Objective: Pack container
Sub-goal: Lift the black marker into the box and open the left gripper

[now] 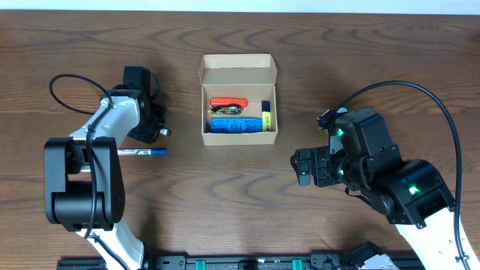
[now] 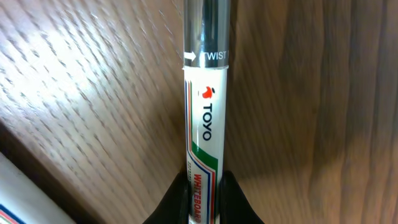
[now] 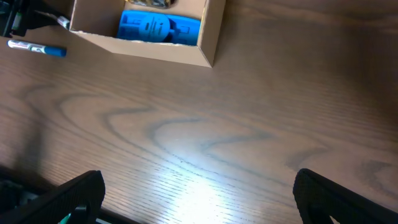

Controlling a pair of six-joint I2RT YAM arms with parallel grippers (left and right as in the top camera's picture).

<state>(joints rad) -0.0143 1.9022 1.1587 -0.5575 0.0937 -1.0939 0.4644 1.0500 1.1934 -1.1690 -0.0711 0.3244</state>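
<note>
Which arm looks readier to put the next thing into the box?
Left, probably. The left gripper clamps a white marker beside the open container; the right gripper hangs open and empty over the table.

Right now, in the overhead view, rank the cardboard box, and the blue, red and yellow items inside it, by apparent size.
1. cardboard box
2. blue item
3. red item
4. yellow item
The last two look close, so I would not rank them firmly.
</note>
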